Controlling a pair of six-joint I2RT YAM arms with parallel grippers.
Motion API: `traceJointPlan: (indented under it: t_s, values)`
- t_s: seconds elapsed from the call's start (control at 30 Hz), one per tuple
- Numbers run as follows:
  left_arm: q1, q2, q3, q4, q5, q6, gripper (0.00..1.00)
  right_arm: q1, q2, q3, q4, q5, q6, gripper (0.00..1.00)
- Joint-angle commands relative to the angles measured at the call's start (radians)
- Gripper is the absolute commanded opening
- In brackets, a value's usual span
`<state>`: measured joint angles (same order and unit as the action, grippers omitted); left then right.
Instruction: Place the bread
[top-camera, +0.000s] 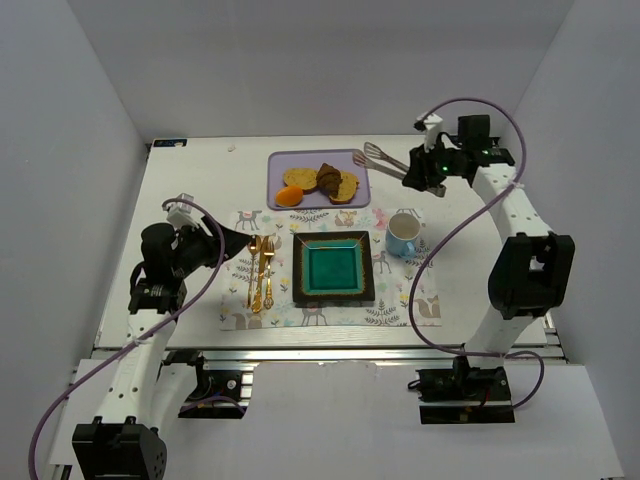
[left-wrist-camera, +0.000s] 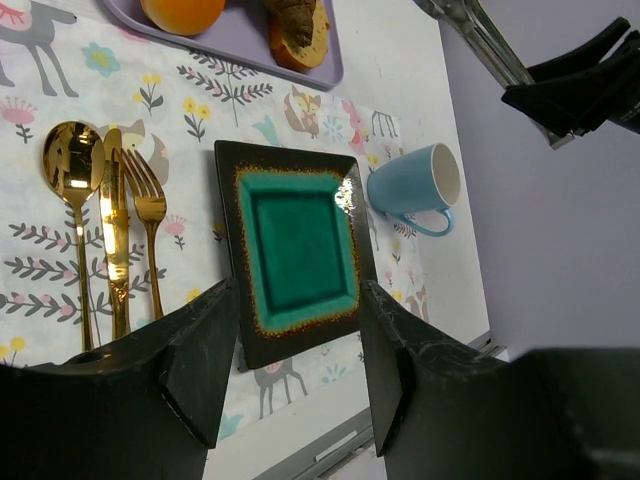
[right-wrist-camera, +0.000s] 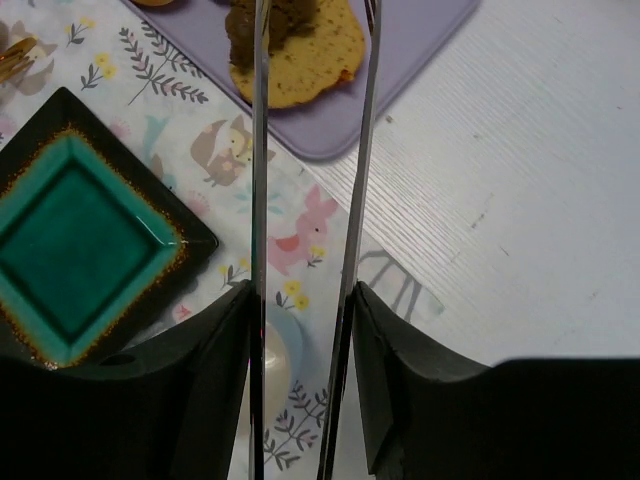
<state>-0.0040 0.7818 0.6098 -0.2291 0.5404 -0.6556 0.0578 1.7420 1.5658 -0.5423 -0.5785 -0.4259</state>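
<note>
The slim metal tongs (right-wrist-camera: 258, 200) are polished steel, mirror-bright. The square teal plate (left-wrist-camera: 295, 250) has a glossy glaze with a speckled dark rim; at its nine o'clock the gold spoon, knife and fork (left-wrist-camera: 112, 230) shine like mirrors. At twelve o'clock the lilac plastic tray (right-wrist-camera: 420, 40) looks smooth and matt, the golden-tan bread slice (right-wrist-camera: 300, 60) on it porous and rough. The pale blue mug (left-wrist-camera: 410, 185) at two o'clock is glossy ceramic. The left gripper's fingers (left-wrist-camera: 200, 380) and right gripper's fingers (right-wrist-camera: 410, 400) are matt black plastic.

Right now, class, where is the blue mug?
In the top view, the blue mug stands on the right part of the placemat, just right of the square green plate.
</note>
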Motion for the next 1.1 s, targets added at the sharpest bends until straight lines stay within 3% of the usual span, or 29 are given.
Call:
traceJointPlan:
  t_s: [0.0,0.23,0.5,1.07]
  values:
    - [0.002,-0.018,0.045,-0.033,-0.008,0.002,0.61,0.036,0.045,0.086,-0.004,0.038,0.006,0.47]
    - [0.002,-0.033,0.05,-0.055,-0.025,-0.007,0.61,0.122,0.099,0.119,-0.01,0.057,0.006,0.42]
    - [0.002,-0.036,0.059,-0.078,-0.03,-0.006,0.61,0.221,0.172,0.166,0.025,0.098,0.058,0.47]
    - [0.002,-0.061,0.051,-0.102,-0.046,-0.012,0.61,0.257,0.191,0.191,0.114,0.212,0.073,0.51]
